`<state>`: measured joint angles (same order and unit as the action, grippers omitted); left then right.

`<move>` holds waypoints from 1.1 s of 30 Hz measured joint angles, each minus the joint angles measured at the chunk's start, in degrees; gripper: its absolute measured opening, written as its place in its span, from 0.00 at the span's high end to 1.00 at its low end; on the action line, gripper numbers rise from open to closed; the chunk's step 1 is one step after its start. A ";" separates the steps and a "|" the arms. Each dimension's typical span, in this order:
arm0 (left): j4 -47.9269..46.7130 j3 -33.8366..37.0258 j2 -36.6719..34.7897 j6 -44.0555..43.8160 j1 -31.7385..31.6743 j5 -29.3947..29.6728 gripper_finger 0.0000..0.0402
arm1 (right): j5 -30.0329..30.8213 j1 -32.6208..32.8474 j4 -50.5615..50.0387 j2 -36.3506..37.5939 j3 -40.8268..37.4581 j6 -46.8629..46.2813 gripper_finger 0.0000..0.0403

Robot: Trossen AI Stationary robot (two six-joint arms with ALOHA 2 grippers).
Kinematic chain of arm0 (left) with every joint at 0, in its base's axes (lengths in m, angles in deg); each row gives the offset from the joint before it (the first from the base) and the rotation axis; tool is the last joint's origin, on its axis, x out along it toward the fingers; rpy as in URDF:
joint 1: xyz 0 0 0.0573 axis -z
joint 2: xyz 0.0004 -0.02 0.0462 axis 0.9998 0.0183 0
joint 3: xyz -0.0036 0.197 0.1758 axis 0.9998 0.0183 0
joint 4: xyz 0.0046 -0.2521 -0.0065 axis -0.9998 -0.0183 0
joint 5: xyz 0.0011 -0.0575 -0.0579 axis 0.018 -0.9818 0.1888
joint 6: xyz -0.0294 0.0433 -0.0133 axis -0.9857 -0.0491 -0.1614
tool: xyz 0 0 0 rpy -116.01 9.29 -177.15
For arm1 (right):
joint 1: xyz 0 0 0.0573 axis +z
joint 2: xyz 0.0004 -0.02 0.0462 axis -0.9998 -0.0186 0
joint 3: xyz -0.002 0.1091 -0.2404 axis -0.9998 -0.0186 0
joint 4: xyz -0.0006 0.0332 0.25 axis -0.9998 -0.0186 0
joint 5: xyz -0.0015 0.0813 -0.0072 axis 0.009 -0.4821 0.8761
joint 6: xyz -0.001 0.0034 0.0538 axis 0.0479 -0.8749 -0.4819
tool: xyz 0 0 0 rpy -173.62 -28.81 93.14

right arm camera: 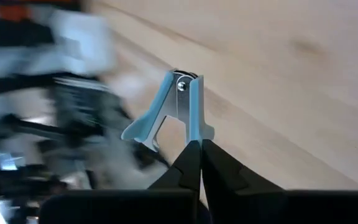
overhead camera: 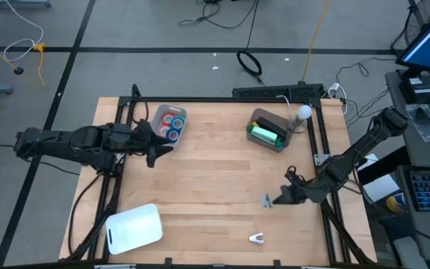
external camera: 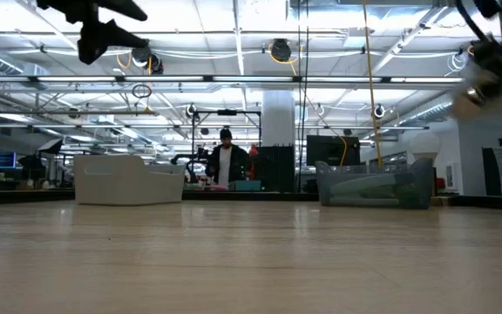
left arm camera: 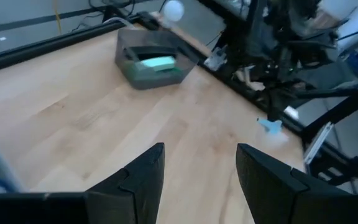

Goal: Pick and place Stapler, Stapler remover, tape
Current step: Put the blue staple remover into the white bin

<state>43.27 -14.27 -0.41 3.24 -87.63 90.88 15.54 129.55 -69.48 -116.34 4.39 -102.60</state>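
A light-blue plastic-and-metal claw-shaped staple remover (right arm camera: pixel 173 109) is pinched at one wing between the closed right gripper (right arm camera: pixel 201 163) fingertips.

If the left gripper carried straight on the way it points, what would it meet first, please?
Probably bare table; the left gripper, fingers open, points roughly toward the grey bin, though depth is unclear.

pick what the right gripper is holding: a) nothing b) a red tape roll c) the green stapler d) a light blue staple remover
d: in the right wrist view the right gripper is shut on one wing of the light blue staple remover, lifted over the wooden table.
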 joint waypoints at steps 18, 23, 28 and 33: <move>39.83 0.02 23.21 -5.19 0.04 -24.00 0.51 | 8.59 -16.06 44.79 -15.86 4.20 44.69 1.00; 45.32 0.02 28.27 -10.97 0.02 -25.31 0.51 | 2.66 -19.59 45.23 -22.49 11.28 52.37 1.00; 50.91 0.02 32.49 -16.52 0.08 -28.89 0.51 | -1.38 -22.78 45.23 -26.26 16.08 58.81 1.00; 55.06 0.00 34.45 -18.96 0.88 -29.56 0.51 | -4.42 -25.16 45.18 -28.58 17.63 60.15 1.00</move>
<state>98.33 -14.27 34.04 -15.72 -86.75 61.32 11.12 104.39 -24.30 -144.92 22.01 -42.45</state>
